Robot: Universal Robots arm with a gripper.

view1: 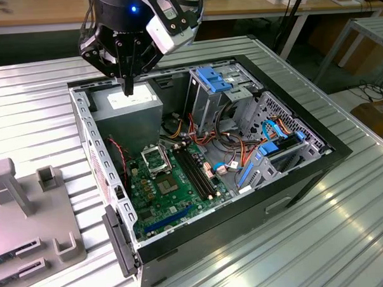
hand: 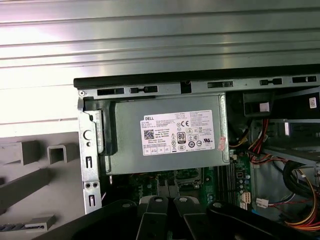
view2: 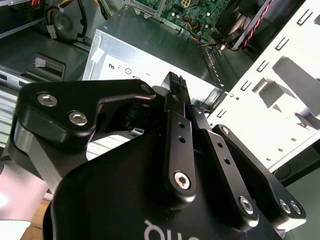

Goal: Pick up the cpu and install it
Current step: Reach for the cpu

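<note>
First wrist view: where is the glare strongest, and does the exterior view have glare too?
In the first wrist view, glare washes the ribbed metal table nearly white beyond the computer case; in the exterior view, the same table shows bright streaks.

Worktop (view1: 310,246): silver metal, ribbed, with long slats running side by side and glare along the ridges. An open black computer case (view1: 289,190) lies flat on it, open side up, across the middle. At the exterior view's left a flat grey fixture plate (view1: 29,220) rests on the slats, close beside the case. Upright grey blocks (view1: 47,178) stand on the plate. Bare slats show on the case's other sides.
</note>
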